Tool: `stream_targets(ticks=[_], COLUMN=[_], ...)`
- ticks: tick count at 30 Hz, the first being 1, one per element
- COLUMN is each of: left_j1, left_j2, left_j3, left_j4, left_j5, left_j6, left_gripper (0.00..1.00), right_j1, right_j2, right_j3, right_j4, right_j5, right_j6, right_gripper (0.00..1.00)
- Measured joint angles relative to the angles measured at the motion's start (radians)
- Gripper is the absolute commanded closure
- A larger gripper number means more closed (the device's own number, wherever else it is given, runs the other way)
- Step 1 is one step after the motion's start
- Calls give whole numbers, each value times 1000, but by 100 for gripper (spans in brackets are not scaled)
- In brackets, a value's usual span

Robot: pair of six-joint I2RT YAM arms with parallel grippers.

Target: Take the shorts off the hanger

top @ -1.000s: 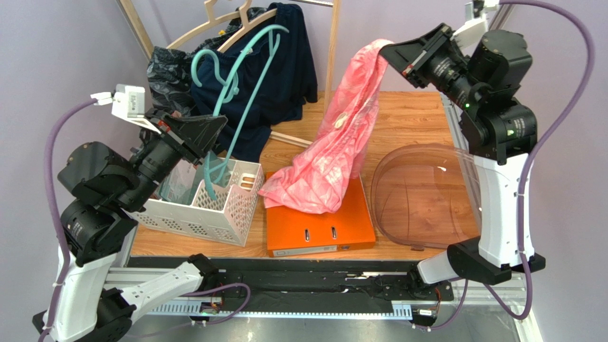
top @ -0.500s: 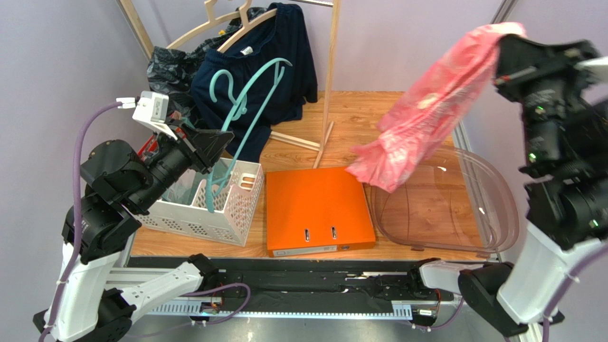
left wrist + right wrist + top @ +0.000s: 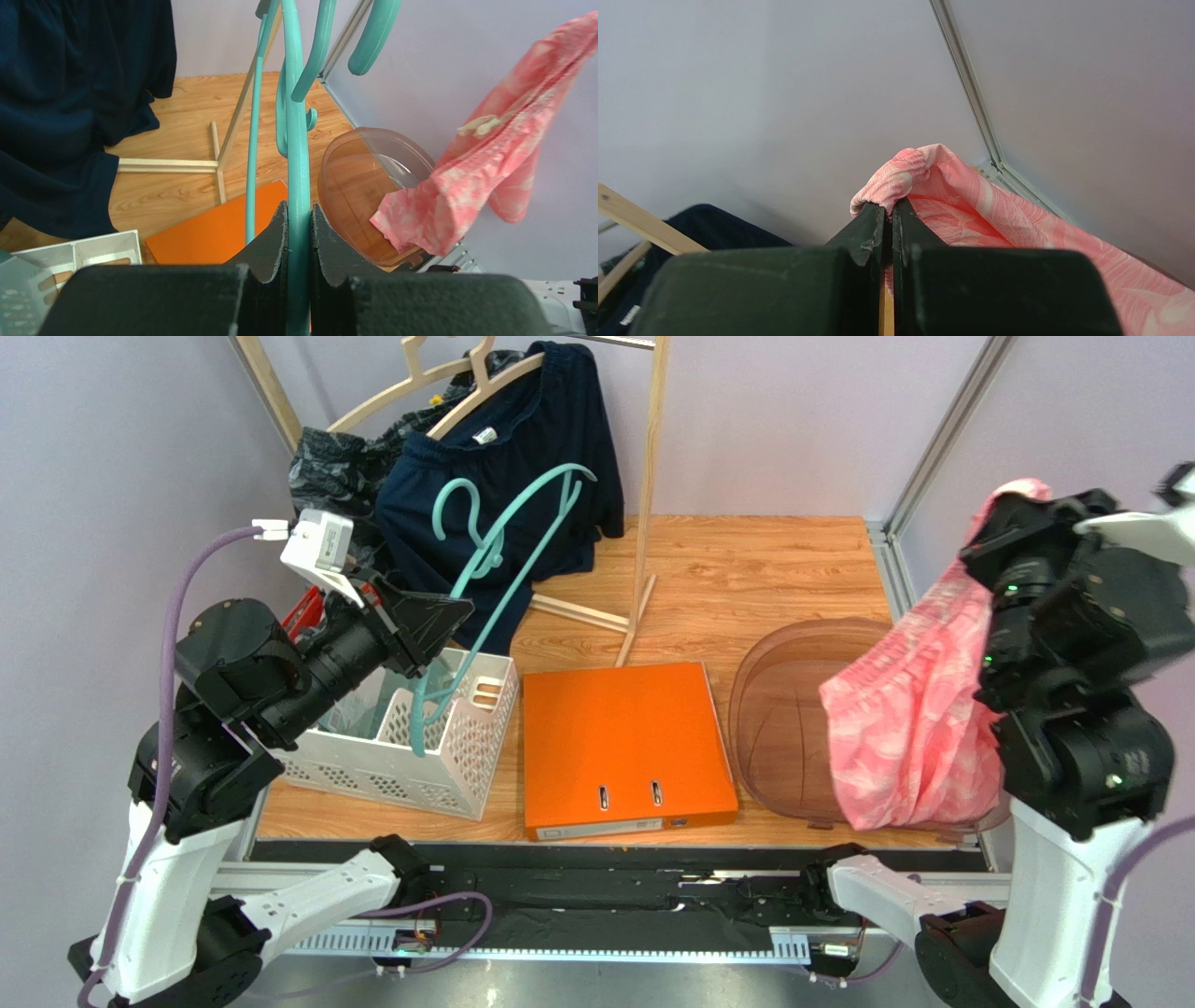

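At the wooden tabletop's [image 3: 758, 574] right edge, the pink shorts [image 3: 905, 728] with white leaves hung crumpled, pinched by the right gripper [image 3: 889, 207]; the left gripper [image 3: 298, 213] squeezed the teal hanger [image 3: 297, 154].

From above, the shorts [image 3: 912, 735] hide the right half of the clear plastic container [image 3: 779, 707] at the bench's front right corner. The jaws of the right gripper [image 3: 887, 210] are lost behind its own wrist. In the left wrist view the hanger [image 3: 298, 161] runs off the top edge, and its lower part vanishes between the jaws of the left gripper [image 3: 298, 217]. The right wrist view cuts the shorts off at its lower right corner.
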Motion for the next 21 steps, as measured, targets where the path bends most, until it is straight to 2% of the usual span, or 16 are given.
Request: stream_targets(ticks=[3,12,16,21], left_j1=[0,0,0,0], left_j2=[14,51,55,41], left_j3=[11,43,57,57], left_j4=[-9,-28,-30,-54], left_j5=[12,27,30,30], left_j6=[0,0,4,6], left_gripper=[100,100,100,100], right_j1=[0,0,0,-33], right_j2=[-3,74,69,-20], right_j3=[-97,-155,-214,-414], right_j4=[-26,-54,-60,-180], right_j5=[-39,-269,-244,-99], right_j6=[29,173,174,183], right_gripper=[100,100,100,100])
